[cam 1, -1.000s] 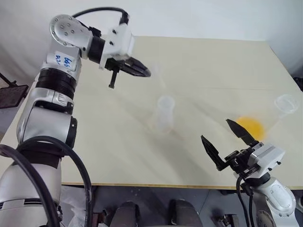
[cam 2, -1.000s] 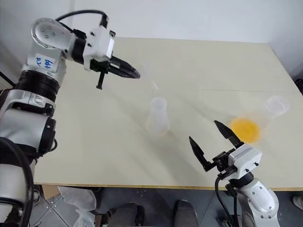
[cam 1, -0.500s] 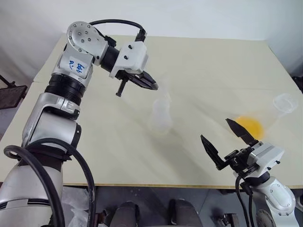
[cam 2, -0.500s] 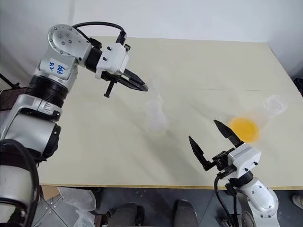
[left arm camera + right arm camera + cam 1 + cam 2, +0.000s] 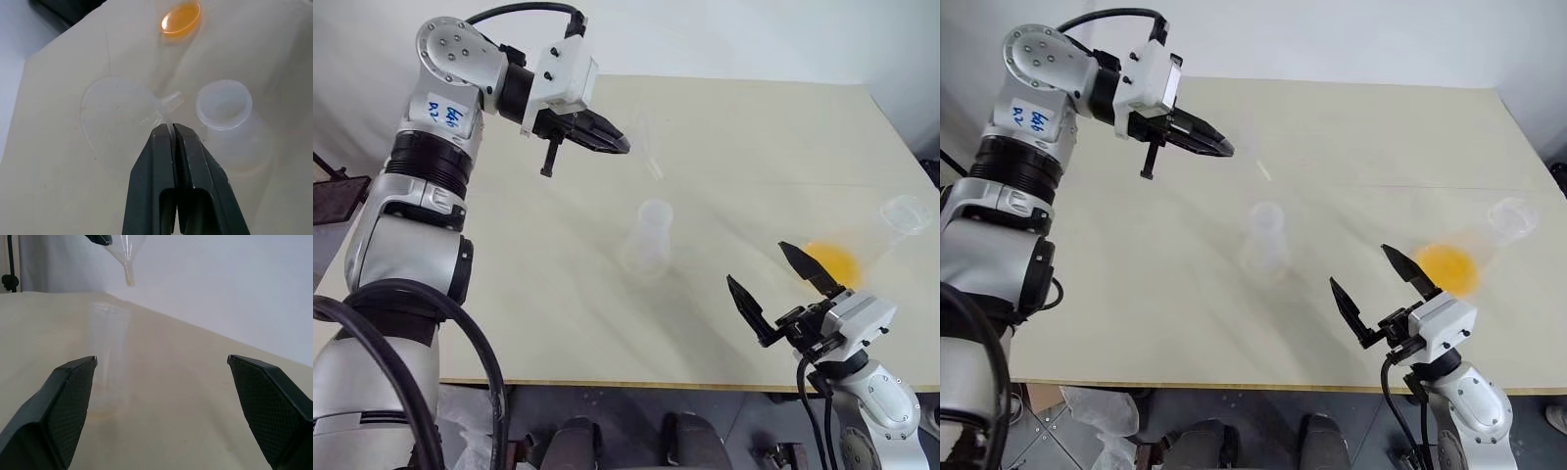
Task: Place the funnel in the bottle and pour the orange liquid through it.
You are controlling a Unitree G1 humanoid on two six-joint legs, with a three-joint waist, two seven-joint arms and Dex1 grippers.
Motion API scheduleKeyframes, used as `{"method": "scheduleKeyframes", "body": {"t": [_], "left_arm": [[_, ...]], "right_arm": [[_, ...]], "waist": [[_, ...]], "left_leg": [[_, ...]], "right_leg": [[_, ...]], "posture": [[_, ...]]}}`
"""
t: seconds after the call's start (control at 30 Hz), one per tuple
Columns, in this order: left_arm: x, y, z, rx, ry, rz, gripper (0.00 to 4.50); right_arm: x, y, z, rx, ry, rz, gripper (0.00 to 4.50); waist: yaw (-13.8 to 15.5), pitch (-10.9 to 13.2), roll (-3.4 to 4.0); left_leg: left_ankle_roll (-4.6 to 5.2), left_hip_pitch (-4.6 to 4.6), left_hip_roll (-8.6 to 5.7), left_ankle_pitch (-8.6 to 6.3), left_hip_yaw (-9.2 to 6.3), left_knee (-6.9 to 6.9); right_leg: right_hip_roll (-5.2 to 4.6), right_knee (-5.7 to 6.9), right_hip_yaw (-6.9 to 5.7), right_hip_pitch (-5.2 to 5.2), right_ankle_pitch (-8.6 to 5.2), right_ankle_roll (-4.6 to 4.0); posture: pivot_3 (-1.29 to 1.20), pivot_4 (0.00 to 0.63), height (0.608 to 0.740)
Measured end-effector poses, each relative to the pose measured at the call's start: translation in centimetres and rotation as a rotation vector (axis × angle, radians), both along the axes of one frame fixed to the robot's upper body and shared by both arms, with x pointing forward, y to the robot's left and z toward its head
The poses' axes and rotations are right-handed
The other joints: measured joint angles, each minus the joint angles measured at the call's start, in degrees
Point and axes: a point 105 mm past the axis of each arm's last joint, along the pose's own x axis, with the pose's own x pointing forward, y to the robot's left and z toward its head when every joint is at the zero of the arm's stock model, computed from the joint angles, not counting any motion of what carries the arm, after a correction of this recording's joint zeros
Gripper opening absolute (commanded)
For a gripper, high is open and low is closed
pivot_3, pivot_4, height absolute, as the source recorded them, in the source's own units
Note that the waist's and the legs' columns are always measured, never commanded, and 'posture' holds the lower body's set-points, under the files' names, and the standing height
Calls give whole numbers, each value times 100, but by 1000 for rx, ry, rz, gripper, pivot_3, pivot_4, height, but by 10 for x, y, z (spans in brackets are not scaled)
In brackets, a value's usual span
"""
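Left gripper (image 5: 619, 145), arm raised with blue handwriting, illegible, on its upper segment, pinches the funnel (image 5: 124, 115) by its rim; bottle (image 5: 226, 111) stands just beyond the fingertips. Right gripper (image 5: 781, 280) hovers low, fingers spread, orange liquid (image 5: 830, 262) just past them.

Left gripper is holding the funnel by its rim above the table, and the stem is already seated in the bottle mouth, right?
Not seated. The left gripper holds the funnel by its rim, but the left wrist view shows its stem beside the bottle, outside its mouth.
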Motion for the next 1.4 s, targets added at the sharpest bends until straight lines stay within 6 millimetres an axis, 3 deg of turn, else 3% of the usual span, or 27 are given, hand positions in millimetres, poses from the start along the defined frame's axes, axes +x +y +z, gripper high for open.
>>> {"method": "scheduleKeyframes", "body": {"t": [0.3,0.9,1.0,1.4], "left_arm": [[-10,-1,-20,96,55,-33,10],[-14,-20,-33,147,75,-87,10],[-16,-24,-33,149,79,-99,577],[-19,-23,-36,60,147,-108,4366]], "right_arm": [[1,0,1,1,-5,4,4500],[6,9,11,33,-47,42,4500],[7,9,14,35,-56,42,4500],[11,8,14,42,-57,32,4500]], "waist": [[-4,0,0],[4,0,0],[-1,0,0],[-6,0,1]], "left_leg": [[0,0,0,0,0,0],[0,-1,-1,0,1,1],[0,-1,0,0,1,1],[0,0,1,0,-1,1]], "right_leg": [[0,0,3,0,0,0],[0,-2,3,0,0,0],[1,-1,3,0,0,0],[0,0,3,0,0,0]], "posture": [[0,150,740],[0,150,740],[0,150,740],[0,150,740]]}}
